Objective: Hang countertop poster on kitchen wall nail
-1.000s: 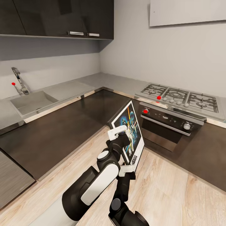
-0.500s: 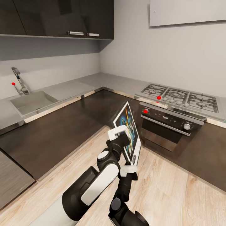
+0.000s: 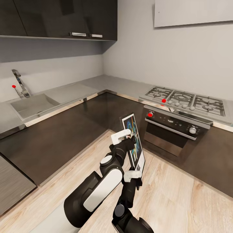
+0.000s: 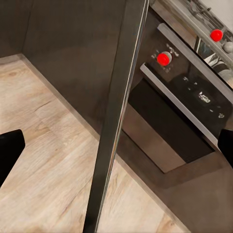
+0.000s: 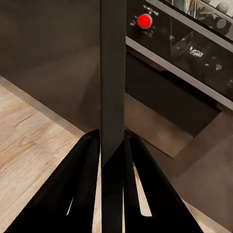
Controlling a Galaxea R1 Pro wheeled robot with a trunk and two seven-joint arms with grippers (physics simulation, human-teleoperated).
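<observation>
Poster [image 3: 134, 139] held upright in mid-air in front of the robot, over the wood floor [image 3: 181, 194], turned nearly edge-on to the head camera with its printed face toward 3 o'clock. It sits low centre in the head view, well apart from the tabletop [image 3: 106, 82], at about 8 o'clock of the oven [image 3: 171, 129].

Right end effector [image 5: 112, 145]: both black fingers pinched narrow on the poster's edge, clamping it. Left end effector [image 3: 122, 136]: in the left wrist view its fingers [image 4: 9, 150] stand wide at the 2 sides of the frame with the poster edge [image 4: 116, 116] between them, not touching; head view puts its white casing at the poster's upper part.

Hob [image 3: 186, 98] with red knob on the tabletop at 2 o'clock; sink [image 3: 32, 105] and tap [image 3: 20, 83] at 10 o'clock. Dark wall cabinets [image 3: 64, 19] at 11 o'clock.
</observation>
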